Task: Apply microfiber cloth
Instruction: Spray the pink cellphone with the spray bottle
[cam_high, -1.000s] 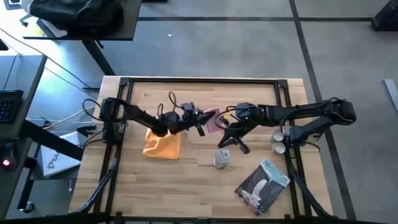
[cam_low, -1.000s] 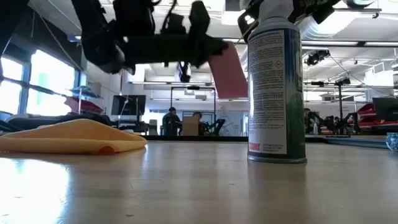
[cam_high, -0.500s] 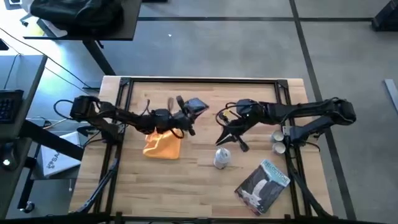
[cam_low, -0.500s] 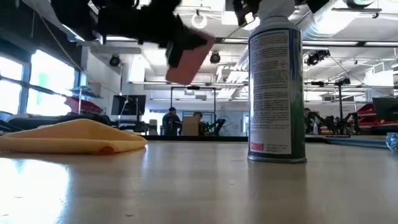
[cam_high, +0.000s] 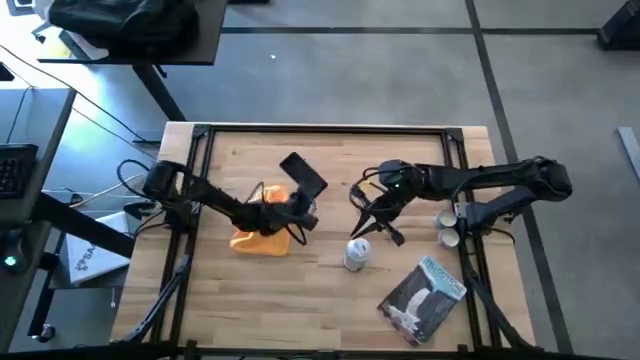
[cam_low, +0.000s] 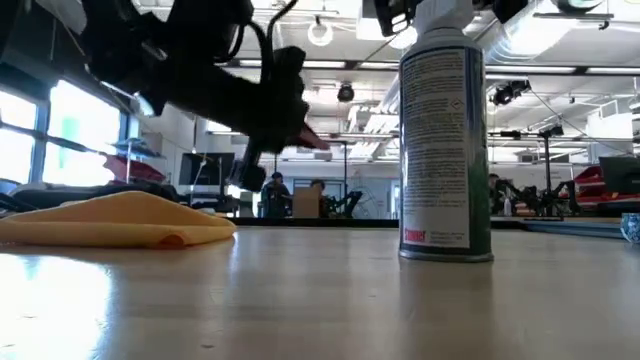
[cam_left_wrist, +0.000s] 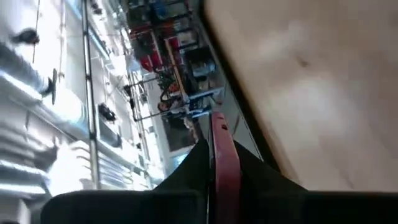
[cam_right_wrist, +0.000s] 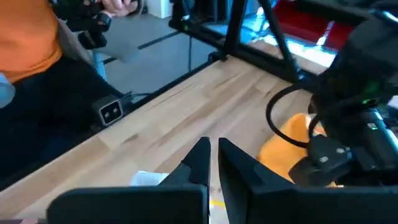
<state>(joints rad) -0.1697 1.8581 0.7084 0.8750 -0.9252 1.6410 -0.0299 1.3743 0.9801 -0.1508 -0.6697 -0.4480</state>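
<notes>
Our left gripper (cam_high: 303, 190) pinches the black phone (cam_high: 304, 175) in its jaws above the microfiber cloth (cam_high: 262, 234), which lies on the desk (cam_high: 330, 275) (left of the spray can (cam_high: 357, 254)). A tilted grip could drop the phone. Half a second ago it hung farther right. Right gripper (cam_right_wrist: 212, 154): jaws nearly together, empty.

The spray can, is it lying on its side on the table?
No: in the low view the spray can stands upright on the wooden table, apart from the orange-yellow cloth.
</notes>
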